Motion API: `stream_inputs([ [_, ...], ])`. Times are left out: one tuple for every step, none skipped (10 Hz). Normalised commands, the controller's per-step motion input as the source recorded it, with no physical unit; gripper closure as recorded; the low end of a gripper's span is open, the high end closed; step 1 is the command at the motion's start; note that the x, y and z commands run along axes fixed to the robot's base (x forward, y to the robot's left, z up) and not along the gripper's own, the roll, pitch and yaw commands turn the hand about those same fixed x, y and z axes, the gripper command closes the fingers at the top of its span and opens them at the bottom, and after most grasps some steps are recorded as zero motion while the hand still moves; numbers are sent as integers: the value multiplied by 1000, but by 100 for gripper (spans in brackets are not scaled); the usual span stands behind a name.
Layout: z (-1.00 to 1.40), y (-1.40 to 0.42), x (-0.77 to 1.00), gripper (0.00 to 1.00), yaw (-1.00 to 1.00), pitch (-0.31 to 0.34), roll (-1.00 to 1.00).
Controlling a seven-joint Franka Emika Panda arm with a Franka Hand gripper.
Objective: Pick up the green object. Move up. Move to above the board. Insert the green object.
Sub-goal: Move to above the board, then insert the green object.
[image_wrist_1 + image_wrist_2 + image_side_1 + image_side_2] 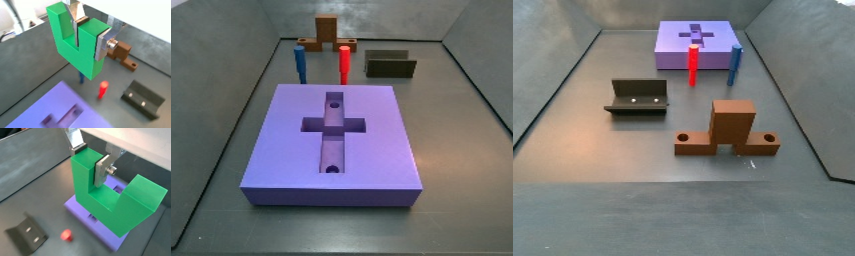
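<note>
Your tool point(90, 31) holds the green object point(75, 42), clamped on one prong, high over the table point(143, 55); neither side view shows them. Pick and lift look done. I judge you are about over the board point(100, 220), w/ insertion into its cross recess point(331, 125) left. Farther: red peg point(103, 90), dark fixture point(142, 99), brown block point(123, 54). Grey walls point(372, 18) enclose the table.

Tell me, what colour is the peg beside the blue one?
Red, clearest in a side view; the gripper holds the green object.
</note>
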Motion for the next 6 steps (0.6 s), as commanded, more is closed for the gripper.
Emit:
stream_inputs([
  [236, -1400, -41, 100, 2, 89, 2],
  [152, -912, -1, 100, 5, 101, 0],
  [84, -494, 41, 100, 5, 124, 14],
  [49, -217, 62, 100, 5, 130, 6],
  [0, 0, -49, 100, 0, 0, 0],
  [-20, 0, -23, 100, 0, 0, -34],
])
